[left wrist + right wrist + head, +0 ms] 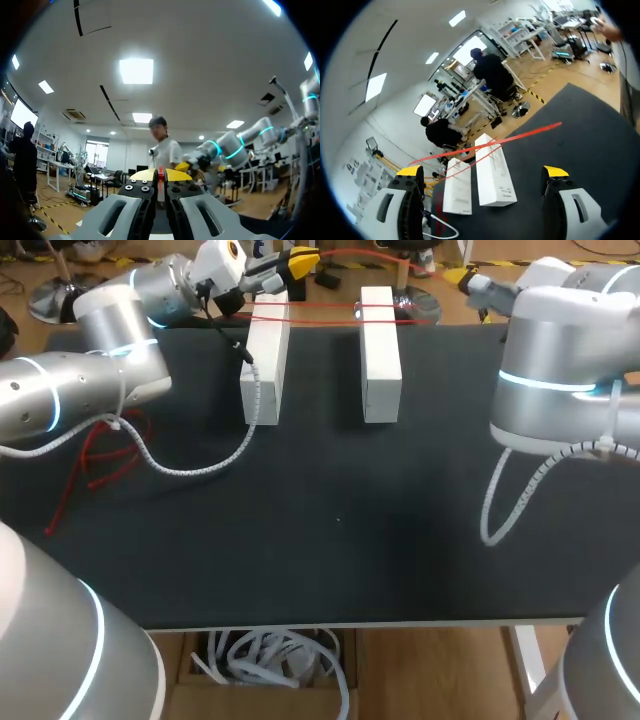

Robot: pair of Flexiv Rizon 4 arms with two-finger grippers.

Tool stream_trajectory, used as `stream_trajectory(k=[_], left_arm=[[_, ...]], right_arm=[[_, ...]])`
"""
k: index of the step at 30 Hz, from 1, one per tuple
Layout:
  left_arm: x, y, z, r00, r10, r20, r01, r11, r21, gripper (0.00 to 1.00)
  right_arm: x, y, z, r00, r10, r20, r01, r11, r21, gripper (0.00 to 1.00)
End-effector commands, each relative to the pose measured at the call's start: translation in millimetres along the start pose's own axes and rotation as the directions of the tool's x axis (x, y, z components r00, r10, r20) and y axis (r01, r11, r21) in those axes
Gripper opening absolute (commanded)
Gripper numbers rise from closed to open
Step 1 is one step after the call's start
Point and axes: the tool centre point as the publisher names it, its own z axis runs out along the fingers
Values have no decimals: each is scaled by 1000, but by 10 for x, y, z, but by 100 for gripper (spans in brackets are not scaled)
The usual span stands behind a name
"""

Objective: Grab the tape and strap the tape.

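My left tool (160, 175) pinched the red tape (530, 131), apparently to hold it stretched over the white blocks (492, 170) just ahead of my right tool (482, 171), which stood wide and empty

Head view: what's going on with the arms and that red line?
The left gripper is shut on the red tape, which is stretched across the far ends of two white blocks on the table. The right gripper is open and holds nothing. The tape lies ahead of it, over the blocks.
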Motion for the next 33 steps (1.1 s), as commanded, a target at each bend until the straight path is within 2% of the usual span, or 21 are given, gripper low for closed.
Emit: stream_trajectory(k=[1, 4, 5, 6, 7, 8, 9, 10, 18, 19, 33], left_arm=[[4, -4, -1, 1000, 0, 0, 0, 1000, -1, 0], [4, -4, -1, 1000, 0, 0, 0, 1000, -1, 0], [4, -4, -1, 1000, 0, 0, 0, 1000, -1, 0], [4, -4, -1, 1000, 0, 0, 0, 1000, -1, 0], [4, -4, -1, 1000, 0, 0, 0, 1000, -1, 0], [4, -4, -1, 1000, 0, 0, 0, 1000, -1, 0], [4, -4, -1, 1000, 0, 0, 0, 1000, -1, 0], [4, -4, -1, 1000, 0, 0, 0, 1000, -1, 0], [4, -4, -1, 1000, 0, 0, 0, 1000, -1, 0], [4, -4, -1, 1000, 0, 0, 0, 1000, -1, 0], [4, -4, -1, 1000, 0, 0, 0, 1000, -1, 0]], right_arm=[[-97, 4, -38, 683, 702, -201, -726, 682, -88, 100], [-171, 60, 11, 618, 756, -215, -781, 621, -62, 100], [-183, 71, 41, 673, 728, -133, -735, 677, -13, 100], [-188, 68, 67, 677, 728, -105, -733, 681, -5, 100], [-200, 121, 74, 639, 756, -142, -764, 645, -12, 100], [-198, 167, 91, 671, 725, -155, -736, 677, -22, 100], [-198, 210, 102, 676, 719, -164, -732, 681, -27, 100], [-194, 245, 112, 661, 728, -182, -744, 668, -30, 100], [-176, 430, 155, 676, 691, -256, -729, 679, -91, 100], [-172, 447, 152, 689, 678, -257, -716, 692, -95, 100], [-228, 724, 228, 748, 602, -281, -654, 740, -156, 100]])
